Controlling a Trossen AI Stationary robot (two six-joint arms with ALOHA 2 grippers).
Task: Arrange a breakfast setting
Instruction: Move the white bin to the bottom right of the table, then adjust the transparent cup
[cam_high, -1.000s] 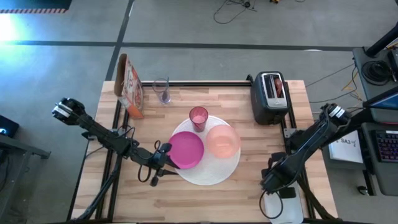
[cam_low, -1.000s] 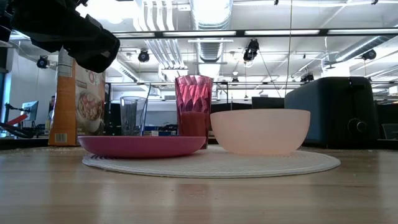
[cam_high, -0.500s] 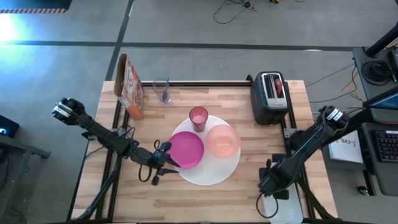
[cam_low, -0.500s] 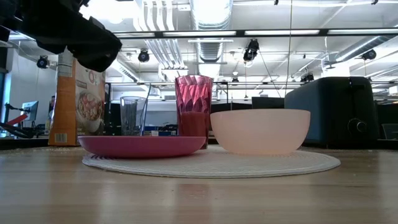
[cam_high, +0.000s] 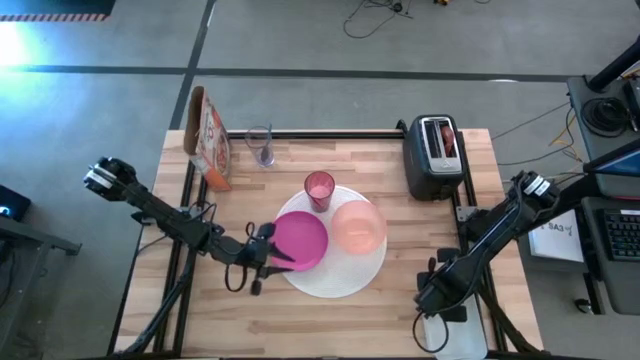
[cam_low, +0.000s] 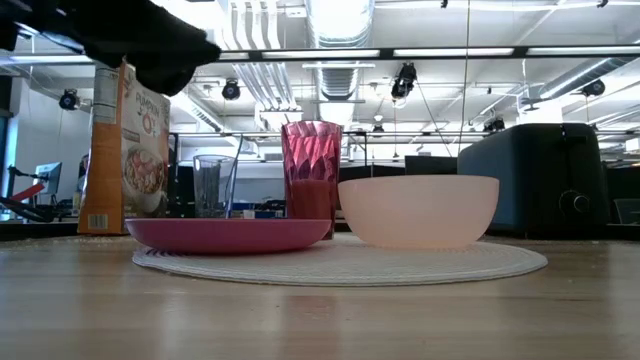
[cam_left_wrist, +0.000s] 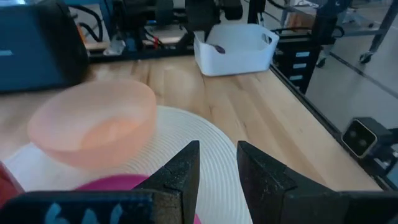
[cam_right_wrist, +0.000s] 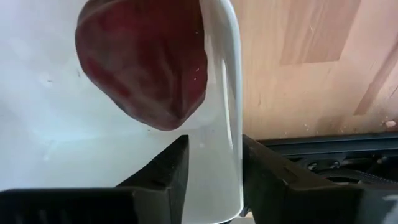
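Right pincer over the bin, fruit not yet gripped.

My right pincer (cam_right_wrist: 211, 168), fingers spread, hangs over the white bin's (cam_right_wrist: 37, 118) rim at the surface's 5 o'clock; the dark red fruit (cam_right_wrist: 142, 61) lies loose inside. Left pincer (cam_high: 268, 255), slightly parted and holding nothing, is moving at the magenta plate's (cam_high: 300, 240) 8 o'clock, probably to steady it.

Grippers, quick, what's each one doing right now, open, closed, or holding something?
Left gripper: open, narrow gap, holding nothing, over the magenta plate.
Right gripper: open, empty, above the dark red fruit in the white bin.
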